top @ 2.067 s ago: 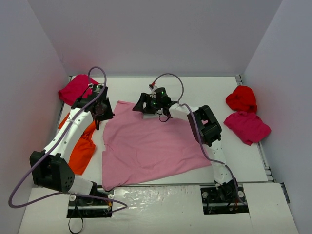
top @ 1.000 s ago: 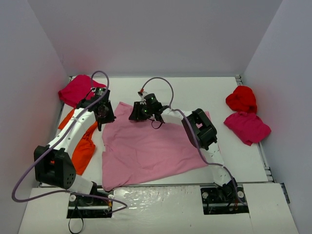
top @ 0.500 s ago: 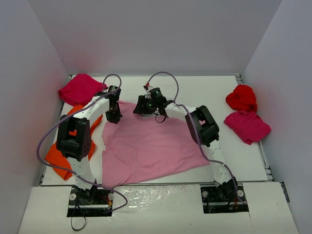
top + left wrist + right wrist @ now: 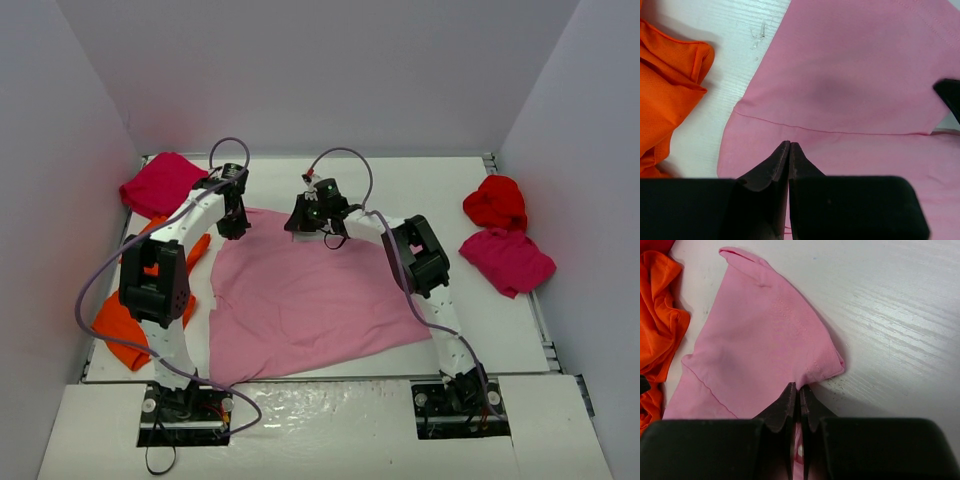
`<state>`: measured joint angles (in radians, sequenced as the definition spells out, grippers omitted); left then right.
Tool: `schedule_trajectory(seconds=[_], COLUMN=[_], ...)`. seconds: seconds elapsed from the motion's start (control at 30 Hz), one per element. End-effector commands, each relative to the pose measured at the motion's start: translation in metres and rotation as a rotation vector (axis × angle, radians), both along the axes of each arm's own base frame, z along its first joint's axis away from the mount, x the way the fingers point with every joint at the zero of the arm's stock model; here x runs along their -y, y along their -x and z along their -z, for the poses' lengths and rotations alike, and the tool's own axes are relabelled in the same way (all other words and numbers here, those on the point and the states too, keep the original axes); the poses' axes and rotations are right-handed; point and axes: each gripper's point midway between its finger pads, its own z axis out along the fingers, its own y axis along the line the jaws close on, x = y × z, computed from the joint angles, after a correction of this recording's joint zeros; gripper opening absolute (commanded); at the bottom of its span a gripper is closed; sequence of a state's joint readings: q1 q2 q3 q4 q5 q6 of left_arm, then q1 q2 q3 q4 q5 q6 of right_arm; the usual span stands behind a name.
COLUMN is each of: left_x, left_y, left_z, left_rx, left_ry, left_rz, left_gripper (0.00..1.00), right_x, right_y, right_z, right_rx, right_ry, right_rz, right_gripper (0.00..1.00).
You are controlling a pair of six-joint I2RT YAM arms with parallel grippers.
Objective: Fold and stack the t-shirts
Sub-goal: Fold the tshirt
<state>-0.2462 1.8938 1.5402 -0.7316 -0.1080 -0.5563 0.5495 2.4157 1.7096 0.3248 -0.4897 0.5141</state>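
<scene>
The light pink t-shirt point(image 4: 305, 300) lies spread flat mid-table. At its back-left sleeve, my left gripper point(image 4: 235, 222) is shut, its tips point(image 4: 789, 144) meeting above the pink cloth point(image 4: 850, 65) just below a stitched seam. Further right along the back edge, my right gripper point(image 4: 300, 218) is shut on a small bunched fold of the pink shirt point(image 4: 755, 340), its tips point(image 4: 799, 386) beside the sleeve corner. An orange t-shirt point(image 4: 125, 320) lies crumpled at the left. One magenta t-shirt point(image 4: 160, 183) sits back left and another point(image 4: 505, 260) at the right. The bright red one point(image 4: 495, 200) lies behind that.
Grey walls close in the white table point(image 4: 440, 185) on three sides. The orange cloth point(image 4: 670, 90) lies close to the left of the pink sleeve. Both arm bases stand at the near edge, with cables looping above the wrists.
The left arm swung its elbow inward and its gripper moved right over the pink shirt's back-left part. The right gripper shifted slightly right and shut on the shirt's back edge.
</scene>
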Motion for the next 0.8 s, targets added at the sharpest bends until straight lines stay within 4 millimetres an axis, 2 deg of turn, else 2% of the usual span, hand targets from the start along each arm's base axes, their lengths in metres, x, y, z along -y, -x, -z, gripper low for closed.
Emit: schedule_trajectory(seconds=[0.0,0.2,0.33,0.43,0.53,0.63,0.77], left_x=[-0.01,-0.008,-0.005,0.0,0.005,0.006,0.006], left_y=[-0.005,-0.007,-0.014,-0.029,-0.036,-0.045,-0.057], left_z=[-0.023,-0.007,0.01,0.004,0.01,0.016,0.016], left_rx=[0.061,0.045,-0.015,-0.02,-0.05,-0.056,-0.067], left_ry=[-0.02,-0.008,-0.005,0.019,0.053,0.079,0.113], left_rz=[-0.017,-0.023,-0.011,0.0,0.009,0.003,0.006], left_gripper=[0.0,0.0,0.0,0.01,0.04,0.06,0.11], right_x=[0.023,0.013,0.012,0.011,0.006,0.002,0.002], right_y=[0.01,0.017,0.026,0.035,0.043,0.046,0.045], right_z=[0.021,-0.018,-0.033,-0.045,-0.059,-0.067,-0.062], right_rx=[-0.034,0.033,0.049,0.076,0.11,0.125,0.12], right_ry=[0.12,0.088,0.074,0.078,0.077,0.072,0.082], right_rz=[0.01,-0.049,-0.067,-0.085,-0.108,-0.118,-0.121], right_gripper=[0.0,0.0,0.0,0.0,0.0,0.0,0.0])
